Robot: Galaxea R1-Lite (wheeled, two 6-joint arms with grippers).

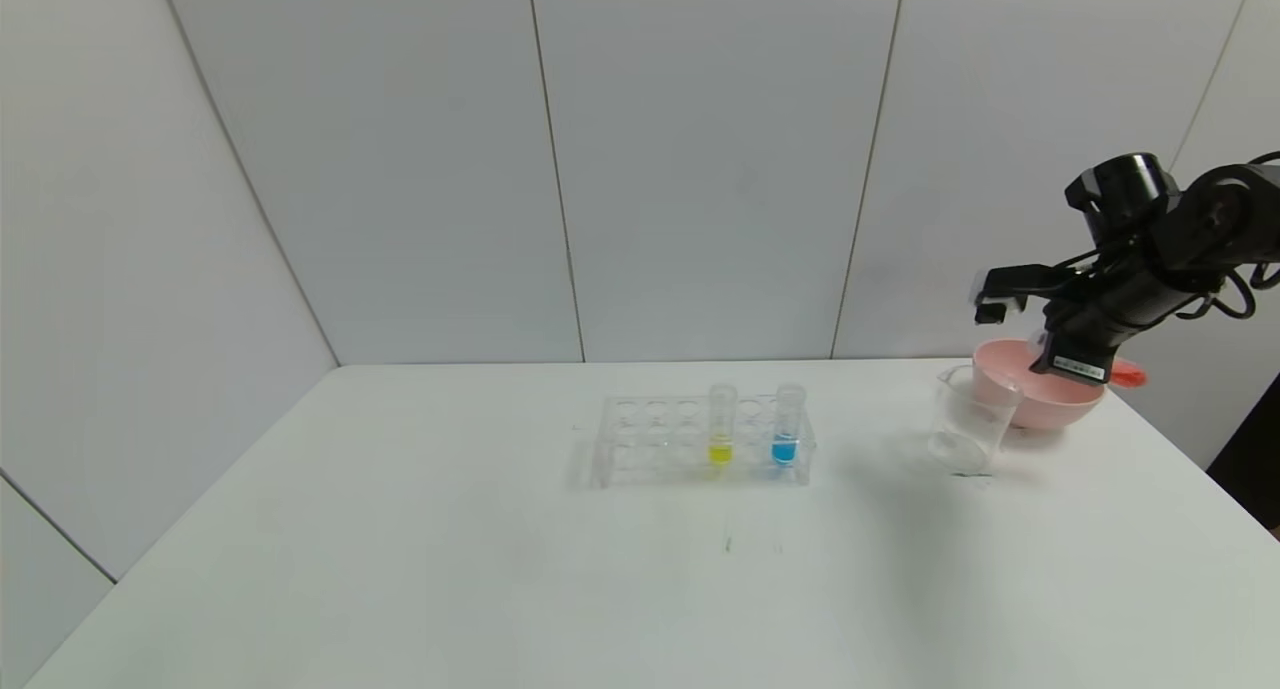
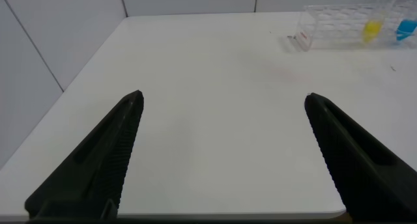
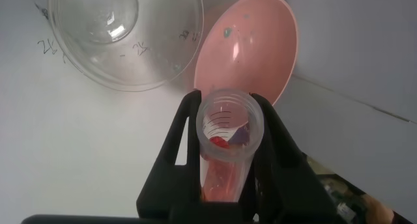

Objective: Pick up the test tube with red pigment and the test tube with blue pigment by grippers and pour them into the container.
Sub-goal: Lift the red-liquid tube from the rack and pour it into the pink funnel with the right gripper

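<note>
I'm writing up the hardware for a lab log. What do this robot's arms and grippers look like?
The right arm is glossy black with rounded joints, looped black cables, a small white part and a white label. The right gripper has flat black fingers. The left gripper has long, tapering matte-black fingers with ribbed inner faces.

right hand (image 3: 225,152) clamped, left hand (image 2: 221,159) spread

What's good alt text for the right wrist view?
The right gripper holds the test tube with red pigment between its black jaws, open mouth toward the camera, red liquid inside. Beyond it on the white table sit the clear container and, touching it, a pink bowl.
</note>
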